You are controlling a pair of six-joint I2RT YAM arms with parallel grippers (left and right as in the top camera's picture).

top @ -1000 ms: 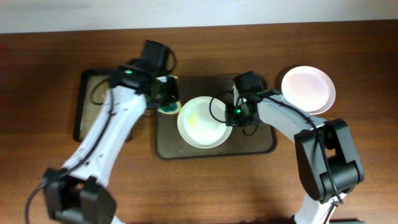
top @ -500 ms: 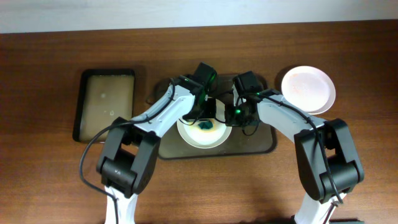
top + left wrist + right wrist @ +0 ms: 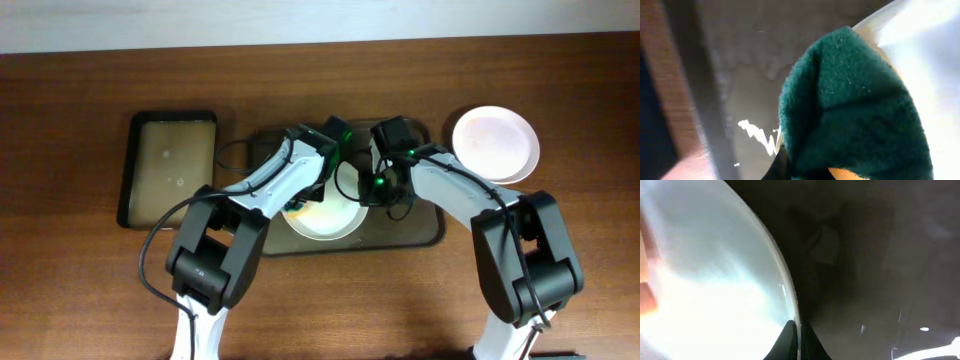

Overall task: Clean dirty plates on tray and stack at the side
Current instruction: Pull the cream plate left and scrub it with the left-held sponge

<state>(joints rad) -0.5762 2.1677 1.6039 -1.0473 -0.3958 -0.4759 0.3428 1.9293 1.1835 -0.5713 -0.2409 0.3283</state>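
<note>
A white plate [image 3: 330, 218] lies on the dark grey-brown tray [image 3: 410, 232]. My left gripper [image 3: 302, 200] is shut on a green and yellow sponge [image 3: 297, 208] and presses it on the plate's left edge. In the left wrist view the sponge [image 3: 855, 110] fills the frame over the plate [image 3: 925, 45] and the tray [image 3: 730, 80]. My right gripper [image 3: 376, 190] is shut on the plate's right rim. The right wrist view shows its fingertips [image 3: 788, 339] pinching the rim of the plate [image 3: 705, 280]. Two more white plates [image 3: 495, 142] lie stacked on the table at the right.
A smaller black-rimmed tray with a tan bottom [image 3: 172, 165] stands at the left on the brown table [image 3: 90, 270]. Both arms cross over the dark tray's middle. The wall edge runs along the back.
My left arm swung from the tray's left end onto the plate, then dragged the sponge from the plate's middle to its left edge. The right gripper kept its hold on the rim.
</note>
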